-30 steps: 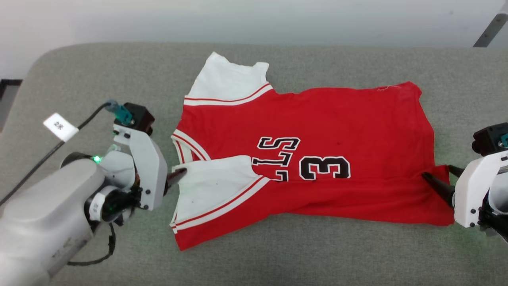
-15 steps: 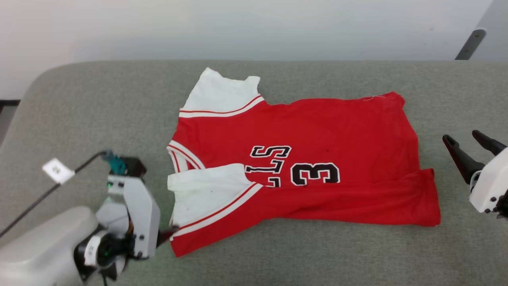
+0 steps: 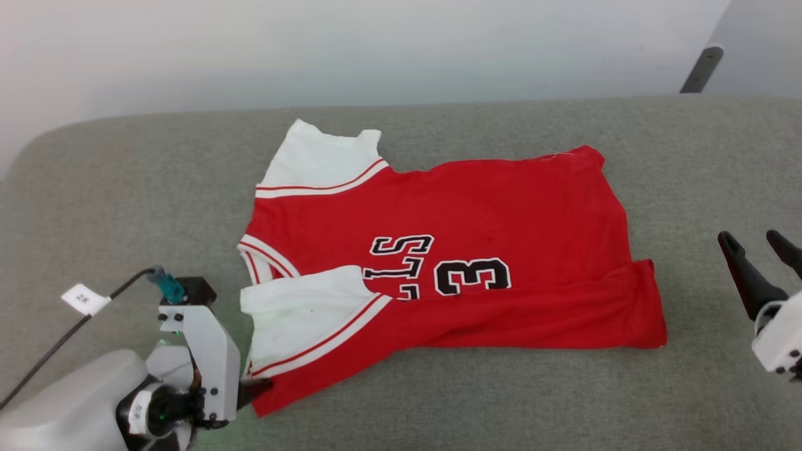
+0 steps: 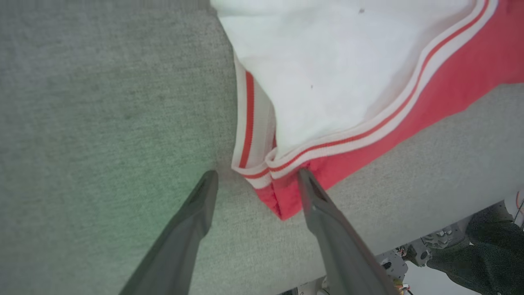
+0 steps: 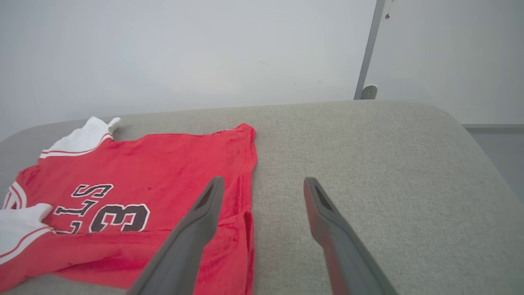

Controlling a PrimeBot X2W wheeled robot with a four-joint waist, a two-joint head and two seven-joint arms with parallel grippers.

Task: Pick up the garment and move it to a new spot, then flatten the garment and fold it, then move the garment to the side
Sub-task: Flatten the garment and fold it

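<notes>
The garment is a red jersey with white sleeves and black "3" lettering, lying flat in the middle of the grey table, its near edge folded over. My left gripper is at its near-left corner. In the left wrist view the left gripper is open, with the striped sleeve trim and red corner of the garment lying between the fingertips. My right gripper stands open over bare table, well right of the hem. In the right wrist view the right gripper holds nothing, and the garment lies to its left.
A black cable with a white tag runs to my left wrist. A white wall rises behind the table, with a metal post at the back right. The table's near edge lies just beyond the garment's corner.
The head camera has shifted. My left gripper moved from the sleeve's edge down to the garment's near-left corner. My right gripper drew back rightward from the hem, leaving the fold lying flat.
</notes>
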